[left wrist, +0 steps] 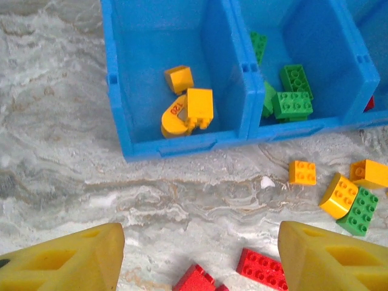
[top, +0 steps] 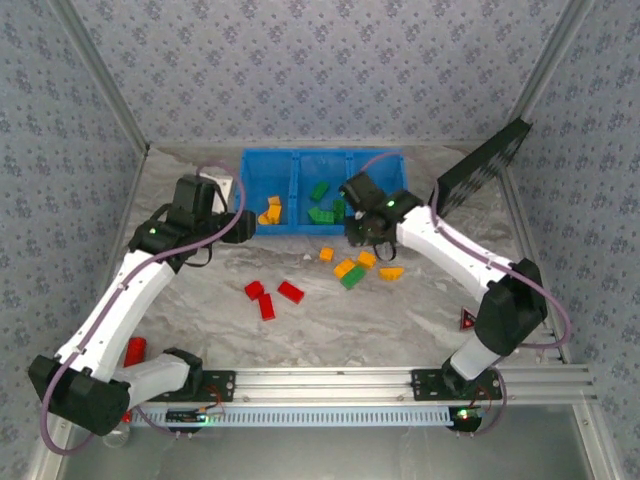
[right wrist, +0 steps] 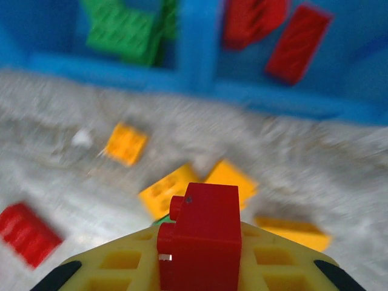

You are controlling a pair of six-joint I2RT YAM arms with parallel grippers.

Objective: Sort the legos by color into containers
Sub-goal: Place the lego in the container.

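Clamping a red brick (right wrist: 203,236) tight, the right gripper (top: 361,230) hangs just short of the blue tray (top: 296,228), facing the right compartment (right wrist: 357,60) where other reds (right wrist: 297,42) lie, so that looks like its target. Left gripper (left wrist: 200,242) hovers, fingers spread and empty, above the loose red bricks (left wrist: 262,270), likely lining up a pick.

Bright, even light from above, faint soft shadows on the grey marbled tabletop (top: 390,320) before the bright blue plastic tray (top: 320,154), my left wrist view sharp, my right wrist view motion-smeared, small red studded plastic brick (right wrist: 203,233) nearest my lens clearest, tray beyond hazy.
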